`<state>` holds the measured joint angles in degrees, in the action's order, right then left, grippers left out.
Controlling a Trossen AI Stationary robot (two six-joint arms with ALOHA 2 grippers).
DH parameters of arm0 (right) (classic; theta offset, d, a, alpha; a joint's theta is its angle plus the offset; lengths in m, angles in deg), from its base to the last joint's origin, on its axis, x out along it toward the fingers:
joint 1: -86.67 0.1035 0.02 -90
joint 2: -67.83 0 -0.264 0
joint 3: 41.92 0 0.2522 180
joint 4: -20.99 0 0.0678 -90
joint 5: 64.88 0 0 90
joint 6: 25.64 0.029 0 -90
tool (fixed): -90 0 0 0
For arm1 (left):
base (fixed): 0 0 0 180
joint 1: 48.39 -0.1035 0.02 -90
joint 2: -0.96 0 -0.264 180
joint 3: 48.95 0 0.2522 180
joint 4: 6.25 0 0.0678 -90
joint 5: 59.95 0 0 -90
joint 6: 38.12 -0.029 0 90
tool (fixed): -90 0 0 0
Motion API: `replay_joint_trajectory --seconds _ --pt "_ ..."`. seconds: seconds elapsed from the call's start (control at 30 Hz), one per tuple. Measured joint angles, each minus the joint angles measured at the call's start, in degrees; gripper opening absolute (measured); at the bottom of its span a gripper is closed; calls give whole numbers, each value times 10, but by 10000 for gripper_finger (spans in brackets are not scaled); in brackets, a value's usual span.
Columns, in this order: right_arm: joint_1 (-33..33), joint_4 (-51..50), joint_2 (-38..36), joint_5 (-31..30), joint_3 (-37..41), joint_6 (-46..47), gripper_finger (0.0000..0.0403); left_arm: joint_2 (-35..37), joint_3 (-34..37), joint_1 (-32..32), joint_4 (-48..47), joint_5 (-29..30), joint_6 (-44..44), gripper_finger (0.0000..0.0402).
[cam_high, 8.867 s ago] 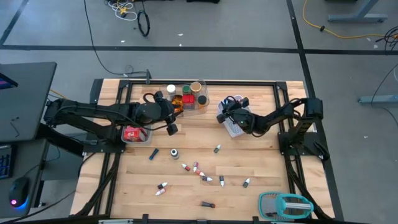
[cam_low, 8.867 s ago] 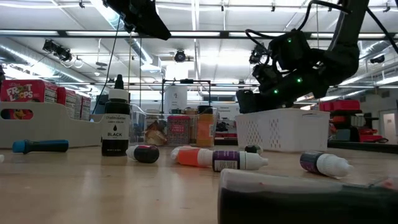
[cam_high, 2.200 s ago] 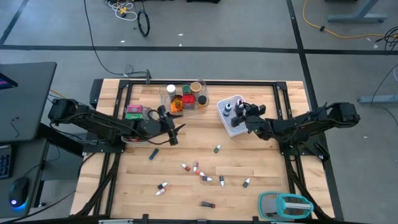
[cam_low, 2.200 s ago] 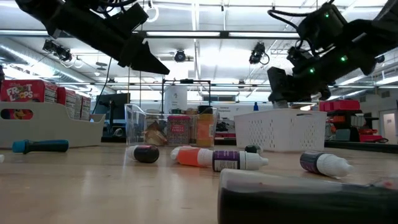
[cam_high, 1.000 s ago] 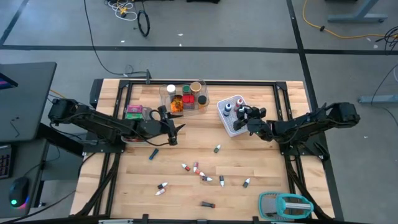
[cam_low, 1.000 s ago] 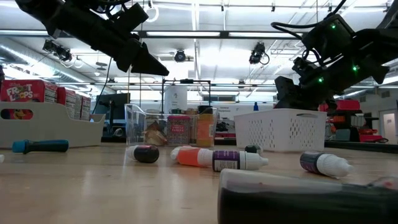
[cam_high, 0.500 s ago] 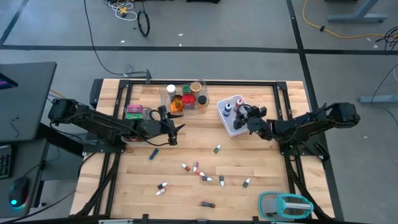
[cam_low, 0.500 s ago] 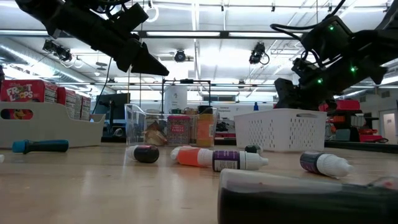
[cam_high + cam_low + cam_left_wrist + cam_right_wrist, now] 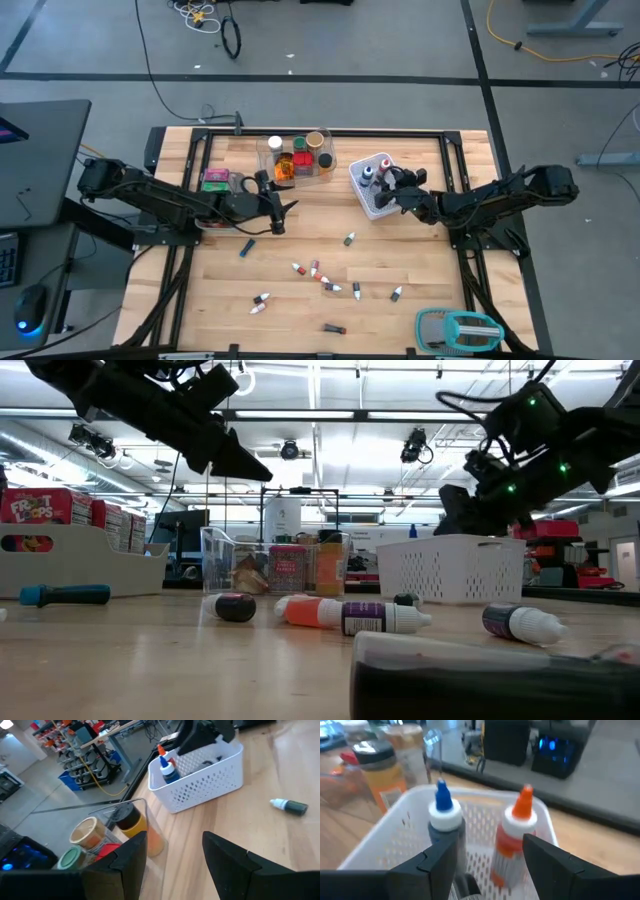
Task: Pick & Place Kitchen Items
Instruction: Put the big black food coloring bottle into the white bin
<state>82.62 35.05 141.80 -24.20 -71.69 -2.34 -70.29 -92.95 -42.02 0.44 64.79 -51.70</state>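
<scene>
White mesh basket holds a blue-capped bottle and an orange-capped bottle. Table is pale wood. Clear tray contains an amber jar, black-lidded.

White mesh basket, clear tray, teal gadget.

place: lab/workshop | cues: concrete floor, floor cables, ceiling strip lights

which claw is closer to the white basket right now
Right. The right claw is over the white basket, above its bottles. The left claw hovers well off, beside the clear tray.
</scene>
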Motion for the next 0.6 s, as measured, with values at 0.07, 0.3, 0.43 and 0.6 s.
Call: replay_joint_trajectory --seconds 0.07,0.3,0.43,0.6 --pt "0 43 0 -2 0 -46 231 0 0 0 0 -8 7 201" --pt "0 210 0 83 0 -200 227 0 0 0 0 -54 9 201" --pt "0 169 0 171 -33 -236 219 0 0 0 0 -91 7 201" --pt "0 -147 -13 233 -170 -229 217 0 0 0 1 -95 6 201"
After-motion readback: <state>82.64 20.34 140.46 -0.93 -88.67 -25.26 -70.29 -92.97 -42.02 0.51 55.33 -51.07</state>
